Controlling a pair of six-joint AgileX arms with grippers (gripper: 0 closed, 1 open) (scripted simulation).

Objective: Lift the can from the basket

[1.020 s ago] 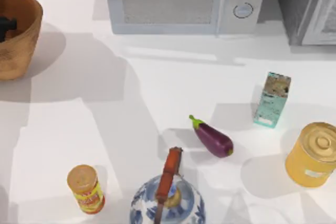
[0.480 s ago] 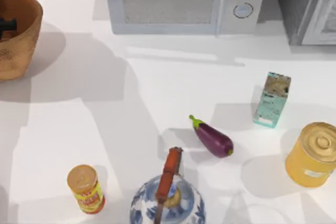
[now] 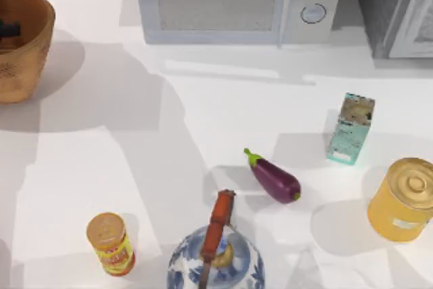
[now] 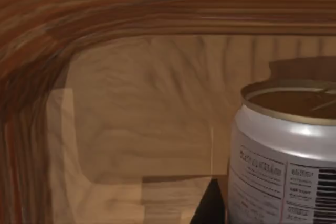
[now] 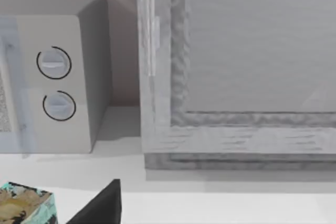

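A: From the top, your left gripper point(image 3: 8, 30) is sitting down inside the basket point(image 3: 30, 59) at the far left. Can't tell what its fingers are doing.

B: Left wrist: the can point(image 4: 286, 156) is standing upright in the basket, off to one side. You've got it between your fingers.

A: Right wrist's just facing the grey cabinet; that arm's parked.

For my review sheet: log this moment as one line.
left end effector: inside basket, fingers around can | can: upright in basket | right arm: parked near microwave
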